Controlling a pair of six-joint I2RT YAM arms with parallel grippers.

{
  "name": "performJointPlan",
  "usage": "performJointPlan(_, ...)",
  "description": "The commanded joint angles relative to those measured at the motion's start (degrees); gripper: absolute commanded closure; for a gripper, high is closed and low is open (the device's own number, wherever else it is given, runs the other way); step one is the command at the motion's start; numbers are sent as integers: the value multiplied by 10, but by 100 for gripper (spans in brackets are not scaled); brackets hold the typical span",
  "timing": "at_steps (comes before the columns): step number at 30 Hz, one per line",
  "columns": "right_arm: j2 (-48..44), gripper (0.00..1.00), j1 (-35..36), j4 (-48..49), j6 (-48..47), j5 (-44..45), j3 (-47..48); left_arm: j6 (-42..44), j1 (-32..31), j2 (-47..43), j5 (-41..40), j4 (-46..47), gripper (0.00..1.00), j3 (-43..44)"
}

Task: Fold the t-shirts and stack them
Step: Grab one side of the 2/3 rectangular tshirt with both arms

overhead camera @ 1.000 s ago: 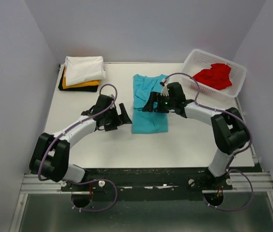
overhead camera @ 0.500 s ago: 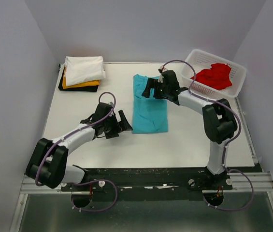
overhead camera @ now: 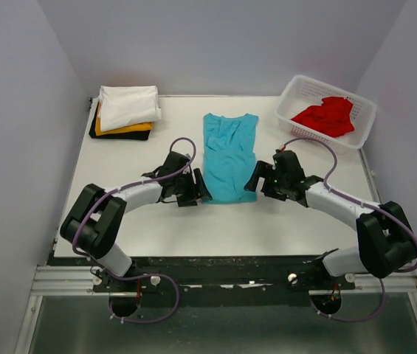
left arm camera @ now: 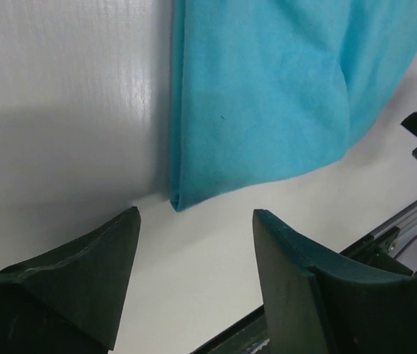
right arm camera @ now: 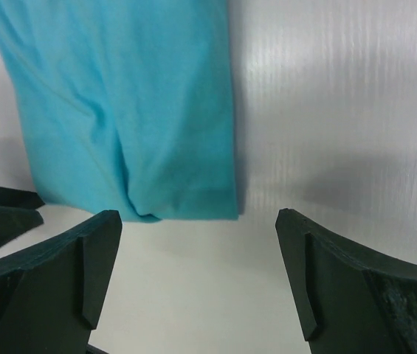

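Observation:
The teal t-shirt (overhead camera: 228, 156) lies flat in the middle of the table, folded into a long narrow strip, neck end far. My left gripper (overhead camera: 201, 187) is open and empty at the strip's near left corner; that corner shows in the left wrist view (left arm camera: 256, 110). My right gripper (overhead camera: 253, 180) is open and empty at the near right corner, which shows in the right wrist view (right arm camera: 127, 110). A folded stack with the white t-shirt (overhead camera: 128, 104) over the yellow-orange t-shirt (overhead camera: 123, 129) and the black t-shirt (overhead camera: 119, 136) sits at the far left. The red t-shirt (overhead camera: 327, 116) lies crumpled in the basket.
The white lattice basket (overhead camera: 363, 129) stands at the far right corner. Grey walls close in the table at the left, back and right. The black rail (overhead camera: 223, 265) with the arm bases runs along the near edge.
My right gripper has moved from the shirt's far end down to its near right corner. My left gripper has moved right to the near left corner. The shirt lies about as wide as before.

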Motion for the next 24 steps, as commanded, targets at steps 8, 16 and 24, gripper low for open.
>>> performJointPlan(8,31,21,-2,32,38,-38,-50,3,-21,59,-14,-2,69,39)
performJointPlan(16,71,46,-1,47,35,-32,-53,2,-22,77,-60,-29,100,54)
performJointPlan(24,47,99,-2,13,23,-29,-72,-3,-21,51,-69,-14,100,37)
